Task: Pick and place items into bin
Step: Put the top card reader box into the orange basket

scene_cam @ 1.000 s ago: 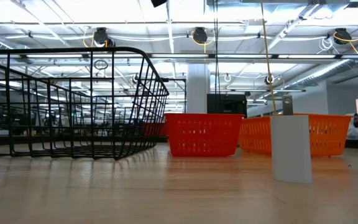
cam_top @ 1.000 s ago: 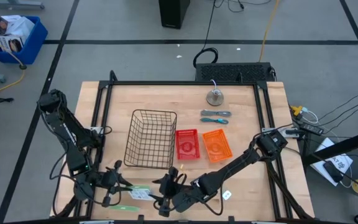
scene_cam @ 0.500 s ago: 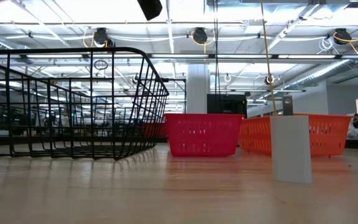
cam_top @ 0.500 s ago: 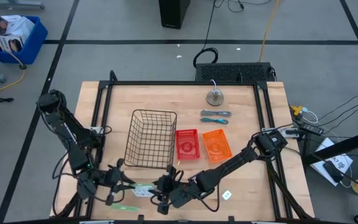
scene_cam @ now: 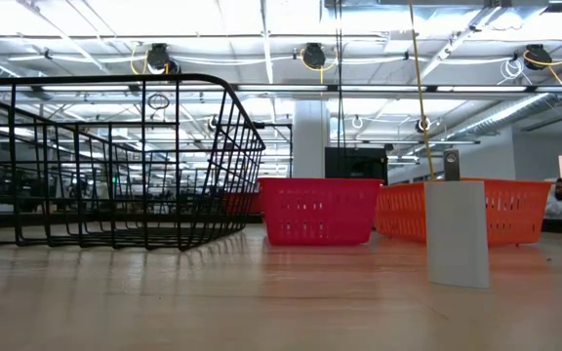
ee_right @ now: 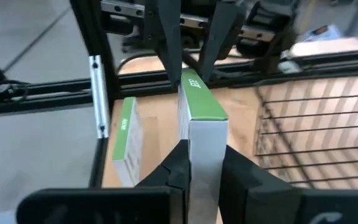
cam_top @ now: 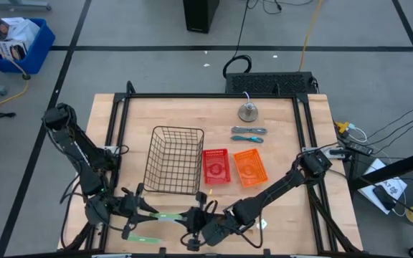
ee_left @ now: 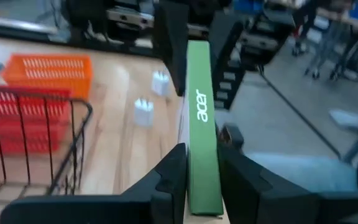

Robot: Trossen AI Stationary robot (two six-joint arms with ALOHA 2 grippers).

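Observation:
A thin pale-green strip (cam_top: 167,215) with a white side, marked "acer" (ee_left: 202,112), spans between my two grippers near the table's near edge. My left gripper (cam_top: 143,210) is shut on one end and my right gripper (cam_top: 190,217) on the other. A second green strip (cam_top: 140,239) lies on the table by the near frame rail. Two small white blocks (ee_left: 143,112) (ee_left: 160,82) stand on the wood. Two blue-grey tools (cam_top: 248,135) lie at the far right. The black wire basket (cam_top: 174,159) stands behind the grippers. My left gripper pinches the strip's left end (ee_left: 202,183) between its two fingers, one on each broad face. The fingers come level from the table's left and lie along the strip. The strip stands on edge, green narrow face up. My right gripper pinches the strip's right end (ee_right: 204,134) between its two fingers, on the two broad faces. The fingers come level from the table's right, along the strip. The strip runs level from this hold to the other gripper and looks lifted off the table.
A red bin (cam_top: 216,166) and an orange bin (cam_top: 250,167) stand right of the basket. A round metal weight (cam_top: 248,112) sits at the far side. A black frame rail (ee_right: 98,93) borders the table's near-left corner.
The strip between the grippers showed a broad pale face a second ago; it now shows only its thin green edge and sits slightly farther from the near edge. My left gripper has shifted a little toward the table's right with it.

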